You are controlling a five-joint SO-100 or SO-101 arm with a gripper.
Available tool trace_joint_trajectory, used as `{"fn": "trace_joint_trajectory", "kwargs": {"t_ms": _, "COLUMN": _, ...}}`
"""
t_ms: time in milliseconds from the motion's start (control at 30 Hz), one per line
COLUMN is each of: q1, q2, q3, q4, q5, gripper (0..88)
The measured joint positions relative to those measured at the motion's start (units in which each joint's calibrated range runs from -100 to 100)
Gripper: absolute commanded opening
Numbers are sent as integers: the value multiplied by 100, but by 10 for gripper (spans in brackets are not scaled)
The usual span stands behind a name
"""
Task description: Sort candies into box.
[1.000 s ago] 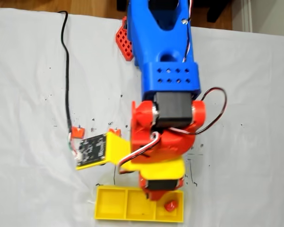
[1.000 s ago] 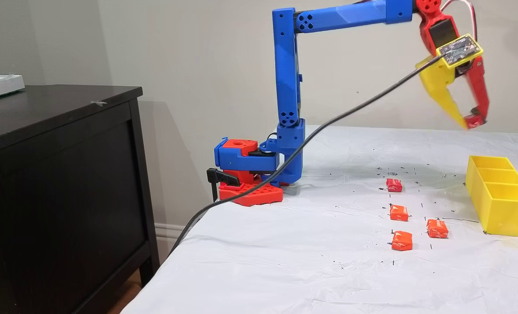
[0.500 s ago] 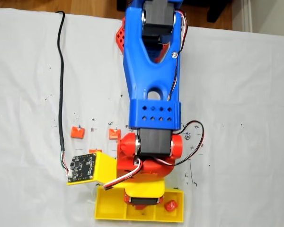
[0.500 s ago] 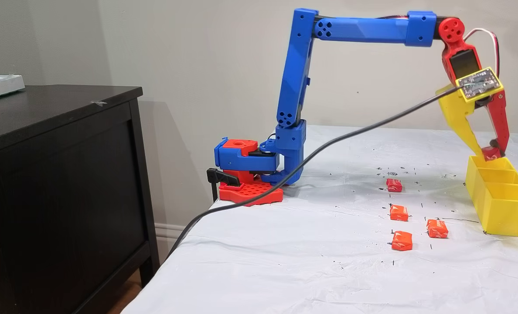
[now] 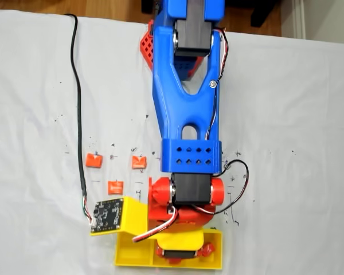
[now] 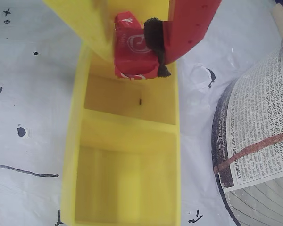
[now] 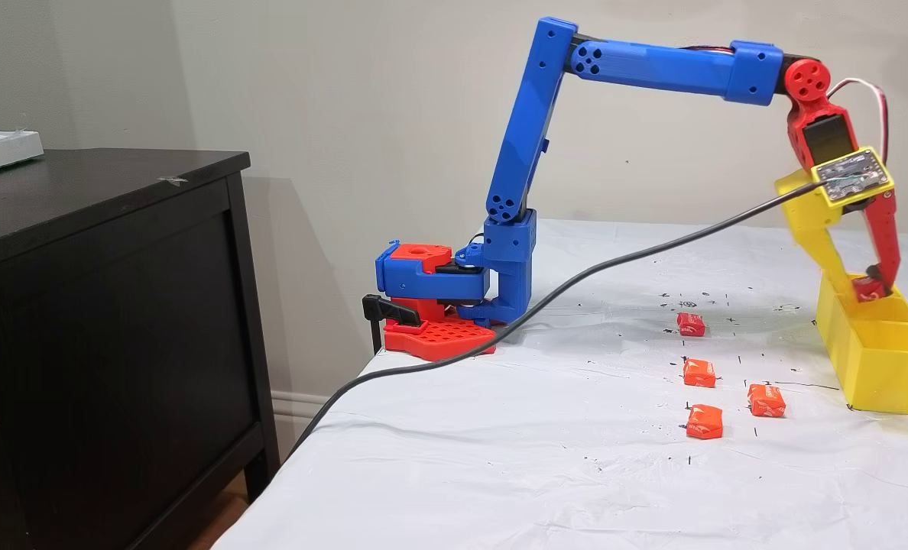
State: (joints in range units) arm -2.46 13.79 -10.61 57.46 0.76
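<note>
My gripper (image 7: 864,289) is shut on a red candy (image 6: 130,49) with white marks, pinched between the yellow finger and the red finger (image 6: 191,23). It hangs just above the far end of the yellow box (image 7: 878,359). In the wrist view the two box (image 6: 75,141) compartments below the candy look empty. From above, the arm covers most of the box (image 5: 129,252), and a red candy (image 5: 207,250) peeks out in its right compartment. On the sheet lie a red candy (image 7: 691,324) and three orange candies (image 7: 699,372) (image 7: 705,422) (image 7: 766,399).
A black cable (image 7: 576,275) runs from the wrist board across the table and off its left edge. The arm base (image 7: 435,305) stands at the back left. A dark cabinet (image 7: 102,305) is beside the table. A printed round object (image 6: 259,141) lies right of the box.
The arm has reached farther out and lowered the gripper, still shut on the red candy, from well above the table down to the far end of the box.
</note>
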Motion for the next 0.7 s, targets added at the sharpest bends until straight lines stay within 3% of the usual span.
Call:
{"fn": "trace_joint_trajectory", "kwargs": {"t_ms": 200, "q1": 0, "q2": 102, "q3": -197, "q4": 63, "q5": 0, "gripper": 272}}
{"fn": "trace_joint_trajectory", "kwargs": {"t_ms": 367, "q1": 0, "q2": 102, "q3": -205, "q4": 159, "q5": 0, "gripper": 278}}
{"fn": "trace_joint_trajectory", "kwargs": {"t_ms": 467, "q1": 0, "q2": 102, "q3": -205, "q4": 190, "q5": 0, "gripper": 232}}
{"fn": "trace_joint_trajectory", "kwargs": {"t_ms": 600, "q1": 0, "q2": 102, "q3": -205, "q4": 190, "q5": 5, "gripper": 57}}
{"fn": "trace_joint_trajectory", "kwargs": {"t_ms": 700, "q1": 0, "q2": 59, "q3": -188, "q4": 190, "q5": 39, "gripper": 17}}
